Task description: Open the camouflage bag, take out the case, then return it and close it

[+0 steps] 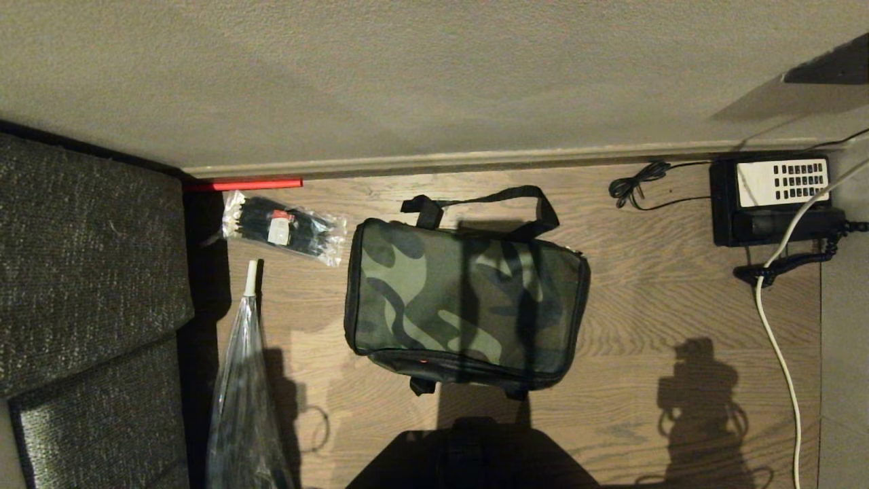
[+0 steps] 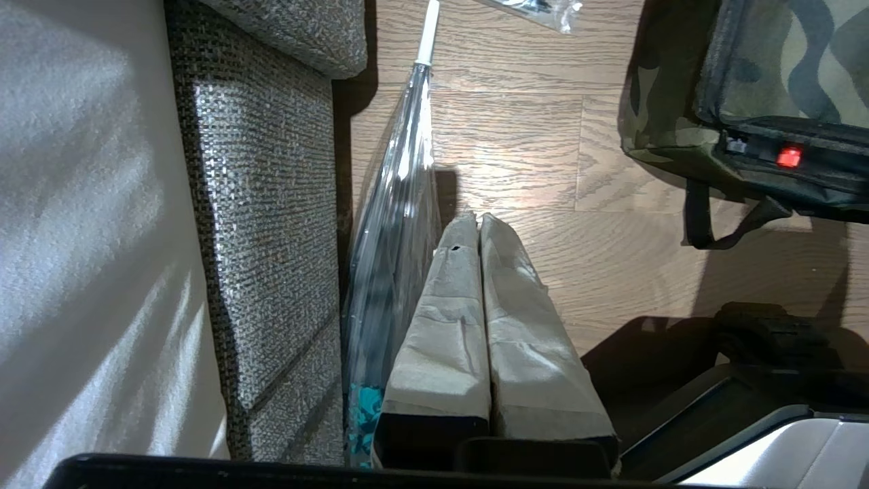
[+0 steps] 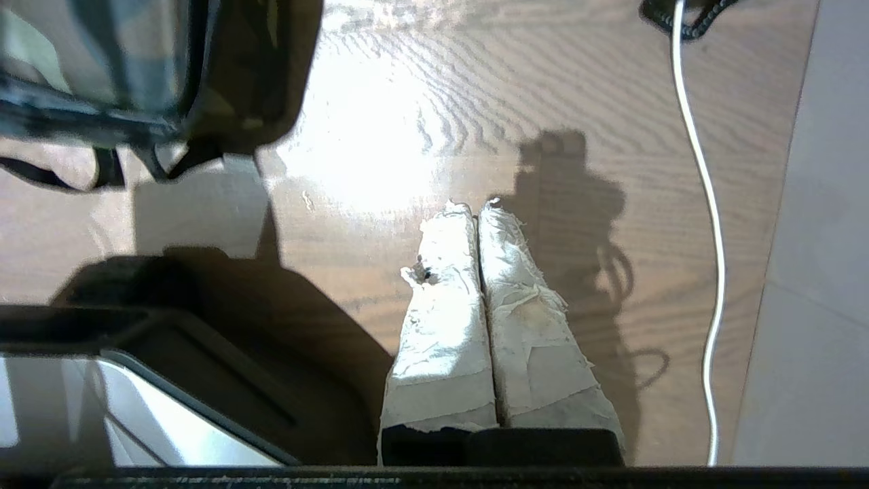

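The camouflage bag (image 1: pixel 465 302) lies flat on the wooden floor in the middle of the head view, its lid shut all round and its black strap lying on the far side. A corner of the bag (image 2: pixel 753 88) shows in the left wrist view, and another corner of the bag (image 3: pixel 156 75) in the right wrist view. The case is hidden. My left gripper (image 2: pixel 473 216) hangs shut and empty over the floor on the bag's left. My right gripper (image 3: pixel 473 204) hangs shut and empty over bare floor on the bag's right. Neither arm shows in the head view.
A clear packet of black ties (image 1: pixel 282 227) lies left of the bag, with a clear umbrella (image 1: pixel 246 380) along a grey sofa (image 1: pixel 88 272). A black telephone (image 1: pixel 774 197) with a white cable (image 1: pixel 781 353) sits at the far right by the wall.
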Motion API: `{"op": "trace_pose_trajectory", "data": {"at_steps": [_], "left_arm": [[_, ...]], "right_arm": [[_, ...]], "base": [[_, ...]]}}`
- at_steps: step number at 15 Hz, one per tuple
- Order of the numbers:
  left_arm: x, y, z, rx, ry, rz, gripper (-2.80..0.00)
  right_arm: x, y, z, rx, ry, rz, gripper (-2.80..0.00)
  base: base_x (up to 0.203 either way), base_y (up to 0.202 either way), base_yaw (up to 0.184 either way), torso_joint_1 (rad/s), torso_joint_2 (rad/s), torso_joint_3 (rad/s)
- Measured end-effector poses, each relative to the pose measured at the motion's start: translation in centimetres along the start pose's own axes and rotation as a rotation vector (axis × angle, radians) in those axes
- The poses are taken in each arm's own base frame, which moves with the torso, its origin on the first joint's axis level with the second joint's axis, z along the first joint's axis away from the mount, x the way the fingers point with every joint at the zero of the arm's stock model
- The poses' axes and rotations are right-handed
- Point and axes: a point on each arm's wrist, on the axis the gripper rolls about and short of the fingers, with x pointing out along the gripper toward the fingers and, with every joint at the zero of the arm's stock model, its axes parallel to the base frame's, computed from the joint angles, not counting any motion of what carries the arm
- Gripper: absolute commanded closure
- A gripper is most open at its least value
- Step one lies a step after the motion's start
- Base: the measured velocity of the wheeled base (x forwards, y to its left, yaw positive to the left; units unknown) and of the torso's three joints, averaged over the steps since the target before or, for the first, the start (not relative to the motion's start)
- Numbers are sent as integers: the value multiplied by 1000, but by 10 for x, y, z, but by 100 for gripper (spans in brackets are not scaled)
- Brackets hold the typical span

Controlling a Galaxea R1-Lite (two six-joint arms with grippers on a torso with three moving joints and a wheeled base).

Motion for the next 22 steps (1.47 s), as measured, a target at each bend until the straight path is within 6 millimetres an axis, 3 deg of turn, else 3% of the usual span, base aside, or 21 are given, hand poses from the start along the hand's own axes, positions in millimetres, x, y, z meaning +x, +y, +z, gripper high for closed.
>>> {"op": "trace_pose_trajectory", "data": {"at_steps": [22], "left_arm": [[0, 0, 0, -6, 2, 0, 0]], "right_arm": [[-3, 0, -2, 1, -34, 3, 0]], "base": [[0, 0, 0, 0, 0, 26]]}}
